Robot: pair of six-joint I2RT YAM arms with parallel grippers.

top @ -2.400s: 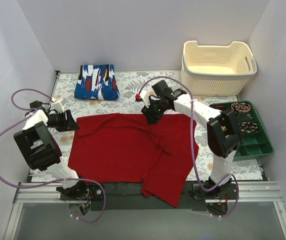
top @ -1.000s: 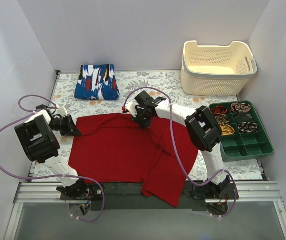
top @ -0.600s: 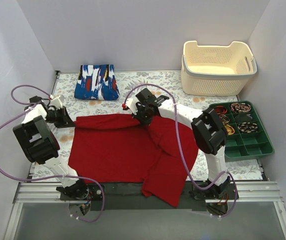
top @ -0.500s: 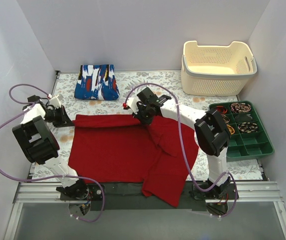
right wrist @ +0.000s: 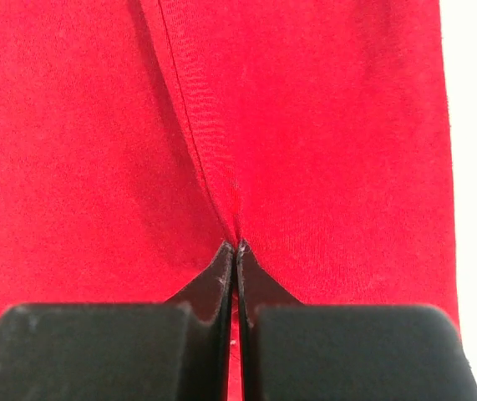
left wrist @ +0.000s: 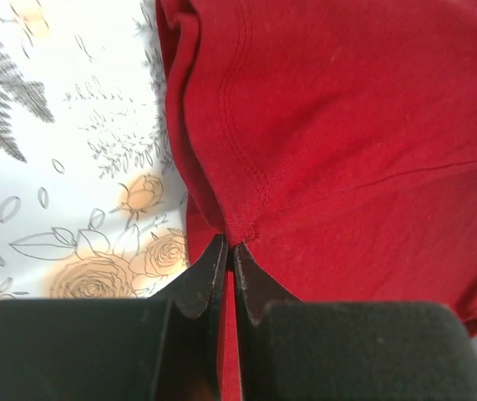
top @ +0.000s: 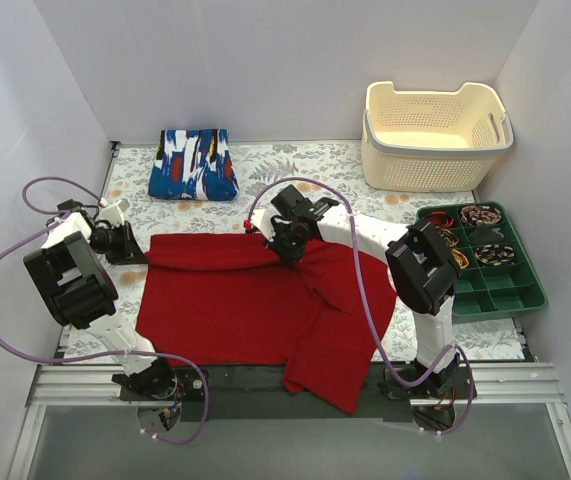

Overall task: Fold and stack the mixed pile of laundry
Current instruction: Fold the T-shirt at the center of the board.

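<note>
Just nearer than the folded blue garment (top: pixel 194 164), the red garment (top: pixel 245 300) lies spread. The left gripper (left wrist: pixel 228 246) is clamped on its hem, nearer-left of the blue garment. The right gripper (right wrist: pixel 236 246) is clamped on a fabric ridge, nearer-right of it. Both bites look shallow, so uneven pulling could slip the cloth free and skew the fold.

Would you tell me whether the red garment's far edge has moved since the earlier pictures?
Yes: the red garment's far edge has folded nearward, away from the stationary blue garment.
</note>
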